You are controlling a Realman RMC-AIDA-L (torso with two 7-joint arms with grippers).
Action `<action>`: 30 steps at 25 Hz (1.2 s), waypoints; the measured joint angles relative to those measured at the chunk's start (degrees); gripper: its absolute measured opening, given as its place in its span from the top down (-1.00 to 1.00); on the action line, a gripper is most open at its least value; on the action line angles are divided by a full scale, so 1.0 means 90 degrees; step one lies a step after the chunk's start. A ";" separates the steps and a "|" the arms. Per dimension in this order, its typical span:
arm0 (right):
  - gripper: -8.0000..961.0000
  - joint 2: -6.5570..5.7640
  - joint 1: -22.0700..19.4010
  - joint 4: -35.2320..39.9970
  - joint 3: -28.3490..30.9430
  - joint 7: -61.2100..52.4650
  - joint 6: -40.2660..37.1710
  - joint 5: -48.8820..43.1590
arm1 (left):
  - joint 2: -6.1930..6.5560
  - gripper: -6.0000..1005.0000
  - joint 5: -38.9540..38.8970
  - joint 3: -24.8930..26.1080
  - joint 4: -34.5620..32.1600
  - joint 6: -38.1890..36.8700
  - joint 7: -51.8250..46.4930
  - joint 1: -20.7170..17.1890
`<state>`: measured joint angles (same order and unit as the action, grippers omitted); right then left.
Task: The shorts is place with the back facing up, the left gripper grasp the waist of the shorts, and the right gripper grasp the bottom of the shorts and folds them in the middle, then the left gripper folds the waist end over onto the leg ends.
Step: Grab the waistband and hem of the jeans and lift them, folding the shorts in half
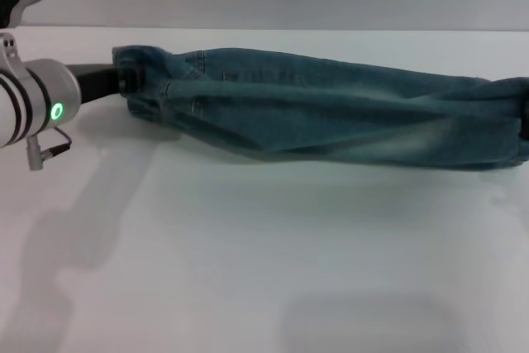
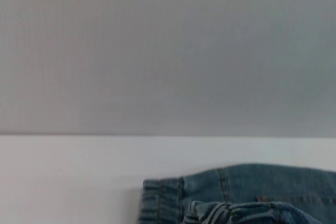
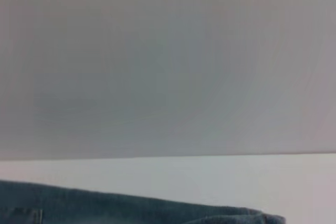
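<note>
Across the far table (image 1: 248,270), my left gripper (image 1: 124,80) is clamped on the waist (image 1: 140,68) of the lengthwise-folded shorts (image 1: 331,113), right gripper unseen; next, lay shorts down and let go.

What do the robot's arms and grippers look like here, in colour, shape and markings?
Only the left arm shows in the head view: a thick, rounded white cylinder with thin black bands, a glowing green ring light and a small metal fitting with a short dark cable loop below it. The left gripper is a black, narrow part extending from it. The right arm and right gripper are outside every view, so nothing can be said of them.
</note>
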<state>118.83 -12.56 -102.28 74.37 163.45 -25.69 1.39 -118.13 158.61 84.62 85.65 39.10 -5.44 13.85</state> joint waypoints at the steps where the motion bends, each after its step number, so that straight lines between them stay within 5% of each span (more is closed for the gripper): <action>1: 0.87 0.0000 0.0001 0.0070 0.0026 -0.0061 0.0099 0.0002 | 0.0000 0.50 -0.0009 -0.0002 -0.0065 -0.0091 -0.0008 0.0043; 20: 0.87 0.0003 0.0379 0.2209 0.0712 -0.0435 0.2816 0.0016 | -0.0001 0.43 -0.0171 0.0048 -0.1075 -0.0876 -0.0020 0.0711; 30: 0.86 -0.0001 0.0483 0.2578 0.0813 -0.0443 0.3092 0.0022 | 0.0000 0.40 -0.0323 0.0001 -0.1343 -0.1070 0.0014 0.0853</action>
<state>118.82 -8.22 -79.08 81.69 159.46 2.13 1.58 -118.12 155.70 84.63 73.57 29.48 -5.31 21.53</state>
